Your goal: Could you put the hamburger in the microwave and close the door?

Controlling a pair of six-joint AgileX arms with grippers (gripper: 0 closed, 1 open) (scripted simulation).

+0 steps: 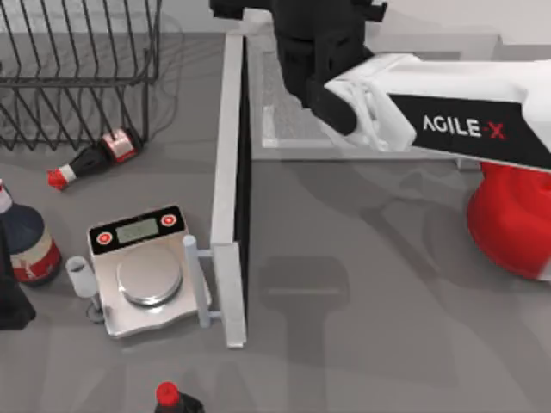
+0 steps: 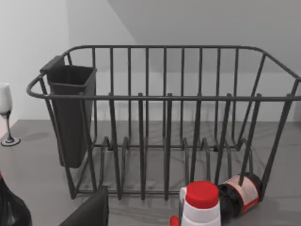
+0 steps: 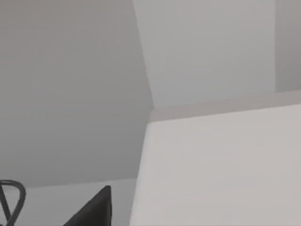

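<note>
Overhead, one door (image 1: 231, 198), three bottles (image 1: 95, 159).

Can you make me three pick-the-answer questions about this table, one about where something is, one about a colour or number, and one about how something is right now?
1. Where is the kitchen scale?
A. Inside the wire rack
B. On the table beside the door's handle
C. On top of the microwave

2. How many red round buttons are on the scale?
A. Two
B. Four
C. None

3. How is the door of the microwave now?
A. Shut
B. Swung open
C. Taken off

Answers:
1 B, the scale sits just left of the handle in the top view.
2 A, one red button at each end of its display.
3 B, the door stands out edge-on from the microwave, with the right arm reaching over the oven.
</note>
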